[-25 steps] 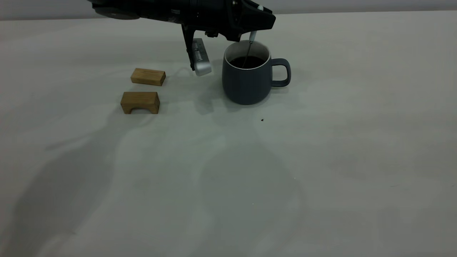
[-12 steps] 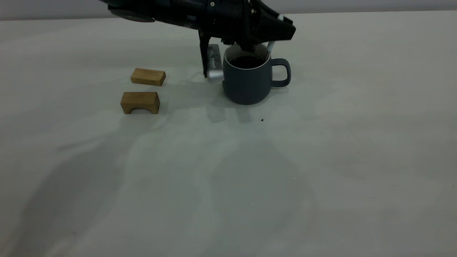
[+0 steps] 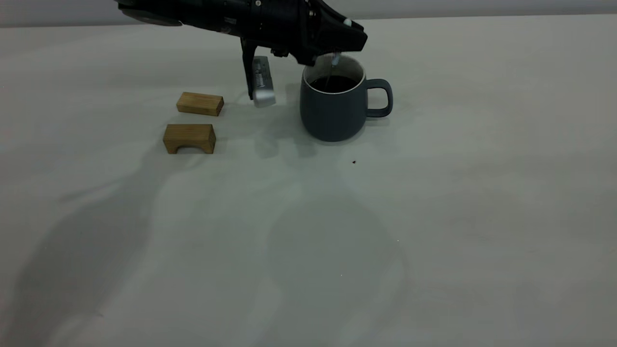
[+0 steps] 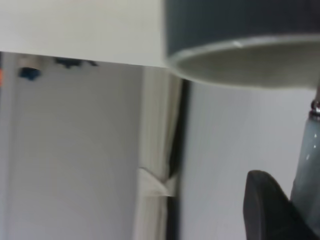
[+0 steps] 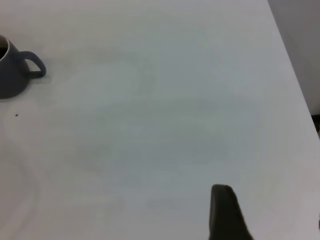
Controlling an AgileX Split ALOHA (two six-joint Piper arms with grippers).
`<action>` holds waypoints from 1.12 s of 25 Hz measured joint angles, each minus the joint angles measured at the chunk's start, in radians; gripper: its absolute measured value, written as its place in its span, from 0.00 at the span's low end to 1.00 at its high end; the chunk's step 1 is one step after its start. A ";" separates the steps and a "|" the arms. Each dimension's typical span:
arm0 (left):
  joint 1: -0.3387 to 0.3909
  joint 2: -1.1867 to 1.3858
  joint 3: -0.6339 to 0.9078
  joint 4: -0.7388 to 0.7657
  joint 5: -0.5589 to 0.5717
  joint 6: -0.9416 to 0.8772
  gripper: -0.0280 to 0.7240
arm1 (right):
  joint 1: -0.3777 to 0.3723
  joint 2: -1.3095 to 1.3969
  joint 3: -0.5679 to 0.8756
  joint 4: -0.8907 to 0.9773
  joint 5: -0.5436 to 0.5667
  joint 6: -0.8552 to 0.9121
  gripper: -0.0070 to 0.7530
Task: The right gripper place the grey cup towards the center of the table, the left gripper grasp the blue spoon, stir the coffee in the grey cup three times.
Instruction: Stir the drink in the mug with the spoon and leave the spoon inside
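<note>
Blue spoon (image 3: 333, 62) hangs near-upright from left pincer (image 3: 332, 48), bowl in coffee (image 3: 332, 84).

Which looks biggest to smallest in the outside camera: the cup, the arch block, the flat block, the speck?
1. cup
2. arch block
3. flat block, though it sits farther back, so this is unsure
4. speck

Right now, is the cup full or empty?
Partly full: the grey cup stands upright with dark coffee below its rim.
</note>
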 joint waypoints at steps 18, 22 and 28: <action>-0.039 0.026 -0.002 -0.071 0.025 0.002 0.23 | 0.000 0.000 0.000 -0.003 0.000 0.000 0.63; -0.018 0.027 -0.002 -0.035 0.038 0.002 0.23 | 0.000 0.000 0.000 -0.004 0.000 0.000 0.63; 0.010 0.027 -0.003 0.024 0.081 0.001 0.24 | 0.000 0.000 0.000 -0.004 0.000 0.000 0.63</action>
